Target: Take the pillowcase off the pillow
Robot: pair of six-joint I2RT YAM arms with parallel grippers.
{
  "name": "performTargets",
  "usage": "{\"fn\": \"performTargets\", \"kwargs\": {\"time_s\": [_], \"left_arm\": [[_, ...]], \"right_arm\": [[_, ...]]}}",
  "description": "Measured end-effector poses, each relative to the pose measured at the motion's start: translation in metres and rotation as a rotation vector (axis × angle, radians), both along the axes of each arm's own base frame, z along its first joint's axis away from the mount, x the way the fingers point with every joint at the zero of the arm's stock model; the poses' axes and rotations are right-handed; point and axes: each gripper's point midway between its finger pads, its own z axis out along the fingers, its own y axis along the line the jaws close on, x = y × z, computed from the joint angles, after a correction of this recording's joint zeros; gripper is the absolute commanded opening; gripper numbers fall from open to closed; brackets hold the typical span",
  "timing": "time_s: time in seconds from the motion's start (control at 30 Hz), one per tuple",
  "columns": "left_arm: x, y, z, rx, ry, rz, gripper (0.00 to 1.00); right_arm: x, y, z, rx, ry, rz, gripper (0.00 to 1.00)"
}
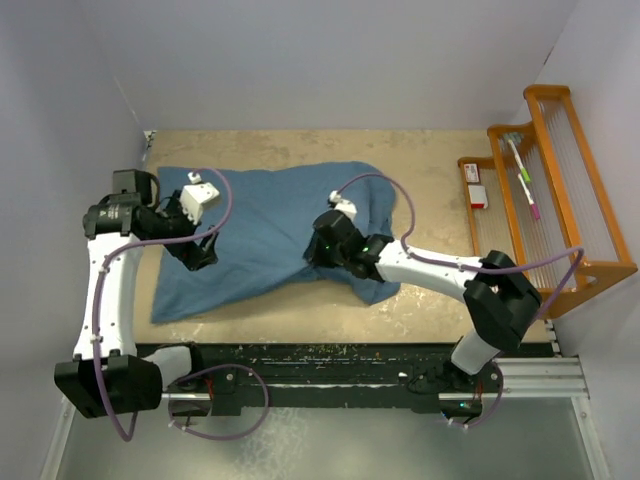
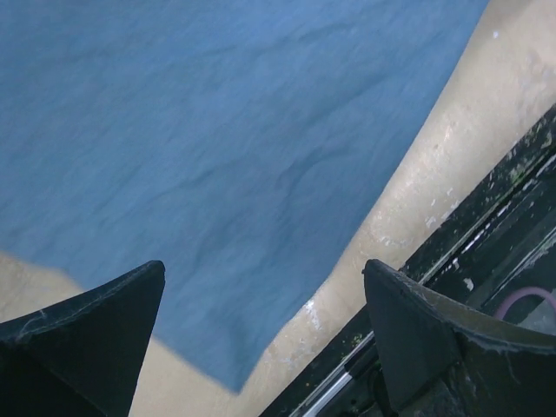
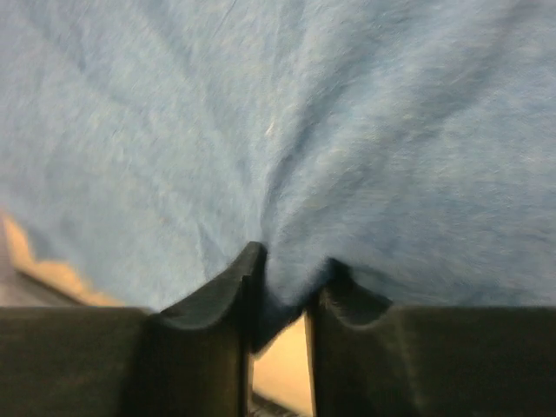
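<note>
The slate-blue pillowcase (image 1: 265,230) lies spread and wrinkled across the tan table. No cream pillow shows in any view. My left gripper (image 1: 203,252) is open and empty, hovering over the pillowcase's left part; in the left wrist view the cloth (image 2: 217,148) lies below its spread fingers, with a corner near the table's front edge. My right gripper (image 1: 322,248) is shut on a pinched fold of the pillowcase (image 3: 287,174) near its middle front edge, and the cloth bunches between the fingertips (image 3: 230,287).
An orange wooden rack (image 1: 560,190) with pens and a small box stands at the right edge of the table. The bare tan tabletop (image 1: 440,170) shows around the cloth. The black front rail (image 2: 486,234) runs along the near edge.
</note>
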Motion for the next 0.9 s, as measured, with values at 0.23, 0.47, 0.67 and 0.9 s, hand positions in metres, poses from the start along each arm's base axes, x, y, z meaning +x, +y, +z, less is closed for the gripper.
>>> {"fn": "performTargets", "kwargs": {"time_s": [0.23, 0.47, 0.67, 0.9], "left_arm": [[-0.019, -0.025, -0.051, 0.117, 0.105, -0.19, 0.99], [-0.029, -0.048, -0.082, 0.218, 0.108, -0.342, 0.99], [-0.035, -0.068, -0.123, 0.347, 0.129, -0.474, 0.94], [-0.01, -0.051, -0.152, 0.51, 0.042, -0.431, 0.0]], "right_arm": [[-0.021, 0.035, 0.038, 0.129, 0.026, 0.067, 0.71], [0.017, -0.077, 0.105, 0.24, -0.132, -0.129, 0.71], [0.033, -0.143, 0.038, 0.109, -0.032, -0.236, 0.71], [0.023, -0.15, -0.032, 0.036, 0.134, -0.171, 0.7]]}}
